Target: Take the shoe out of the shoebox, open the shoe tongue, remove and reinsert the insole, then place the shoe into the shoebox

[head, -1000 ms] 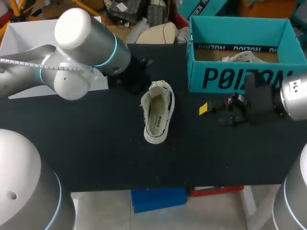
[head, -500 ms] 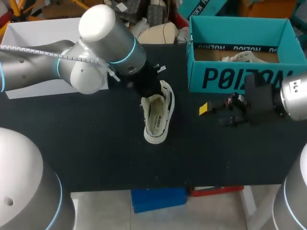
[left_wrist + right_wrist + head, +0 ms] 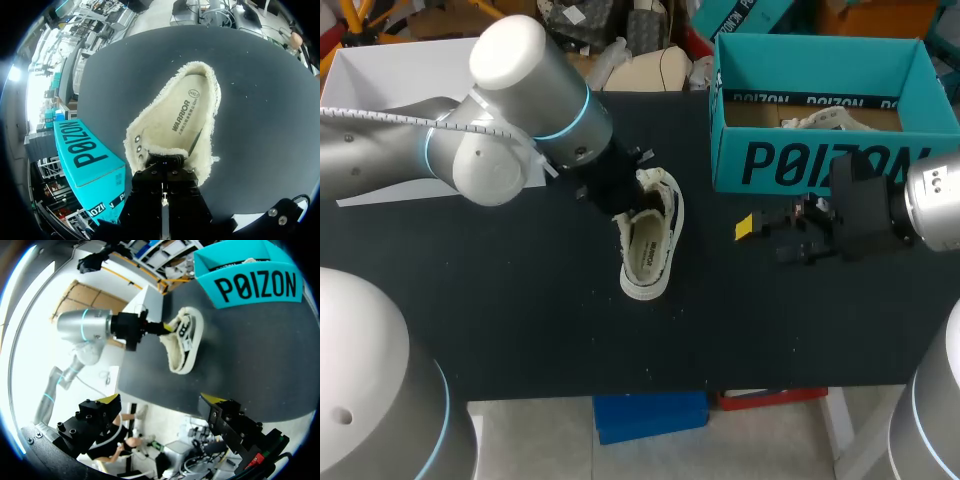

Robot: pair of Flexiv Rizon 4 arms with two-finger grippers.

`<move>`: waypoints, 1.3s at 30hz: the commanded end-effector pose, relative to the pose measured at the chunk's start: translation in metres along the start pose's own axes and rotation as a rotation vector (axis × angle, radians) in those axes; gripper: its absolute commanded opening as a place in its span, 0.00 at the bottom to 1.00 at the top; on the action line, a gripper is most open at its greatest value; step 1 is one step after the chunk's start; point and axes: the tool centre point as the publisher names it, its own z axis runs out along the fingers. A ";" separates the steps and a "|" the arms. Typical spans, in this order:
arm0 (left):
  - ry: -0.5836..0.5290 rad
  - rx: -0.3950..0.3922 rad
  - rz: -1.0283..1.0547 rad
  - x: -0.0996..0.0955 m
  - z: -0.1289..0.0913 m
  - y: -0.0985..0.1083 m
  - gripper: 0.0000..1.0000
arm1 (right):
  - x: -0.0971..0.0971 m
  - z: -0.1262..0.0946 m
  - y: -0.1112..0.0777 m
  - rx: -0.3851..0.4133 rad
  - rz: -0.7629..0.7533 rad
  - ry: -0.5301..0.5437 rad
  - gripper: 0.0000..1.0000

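Step in hand: the shoe (image 3: pixel 648 240) is already out of the shoebox (image 3: pixel 820 165), and you are pushing the tongue back down into the shoe. The insole has already been taken out and put back.
Shoe: it lies sole-down on the black table (image 3: pixel 520 300), near the middle and well apart from the box. Its opening faces up and the printed insole (image 3: pixel 185 117) lies flat inside.
Left gripper (image 3: pixel 167 161): it sits right at the laced end, with its tip pressed into the fleecy tongue (image 3: pixel 159 151). The tips are buried in the lining, so you cannot tell whether the jaws are clamped on the tongue or merely resting against it.
Right gripper (image 3: pixel 161 401): its jaws stand wide apart and hold nothing. It hovers over the table just in front of the shoebox, to the right of the shoe and clear of it.
Shoebox: teal and open-topped, at the far right of the table, with a second pale shoe (image 3: pixel 830 120) showing inside.
Next move, as a judgement: open the left jaws and draw the gripper away from the shoe. The shoe is light and may slide or tip, so the free right arm would likely need to steady the heel if it does.
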 end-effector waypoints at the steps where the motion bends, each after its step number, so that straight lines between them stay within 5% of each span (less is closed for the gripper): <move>1: -0.005 0.000 -0.005 0.005 0.015 0.003 0.00 | 0.001 0.000 0.000 0.001 0.001 -0.002 1.00; 7: 0.001 0.008 -0.012 0.010 0.015 0.000 0.00 | 0.001 0.000 0.000 0.001 0.001 -0.002 1.00; 17: 0.009 0.010 -0.054 0.004 -0.031 0.000 0.00 | 0.001 0.000 0.000 0.001 0.001 -0.002 1.00; 27: 0.040 0.140 -0.368 0.015 -0.064 -0.009 0.00 | 0.001 0.000 0.000 0.001 0.001 -0.002 1.00; 28: 0.065 0.144 -0.404 0.018 -0.067 -0.010 0.05 | 0.001 0.000 0.000 0.001 0.001 -0.002 1.00; 29: 0.094 0.148 -0.426 0.022 -0.069 -0.012 0.20 | 0.001 0.000 0.000 0.001 0.001 -0.002 1.00; 32: 0.124 0.157 -0.506 0.031 -0.076 -0.018 0.36 | 0.001 0.000 0.000 0.001 0.001 -0.002 1.00; 34: 0.129 0.155 -0.522 0.036 -0.079 -0.020 0.91 | 0.001 0.000 0.000 0.001 0.001 -0.002 1.00; 35: 0.118 0.154 -0.542 0.037 -0.079 -0.019 1.00 | 0.001 0.000 0.000 0.001 0.001 -0.002 1.00; 39: 0.099 0.152 -0.536 0.040 -0.083 -0.023 1.00 | 0.001 0.000 0.000 0.001 0.001 -0.002 1.00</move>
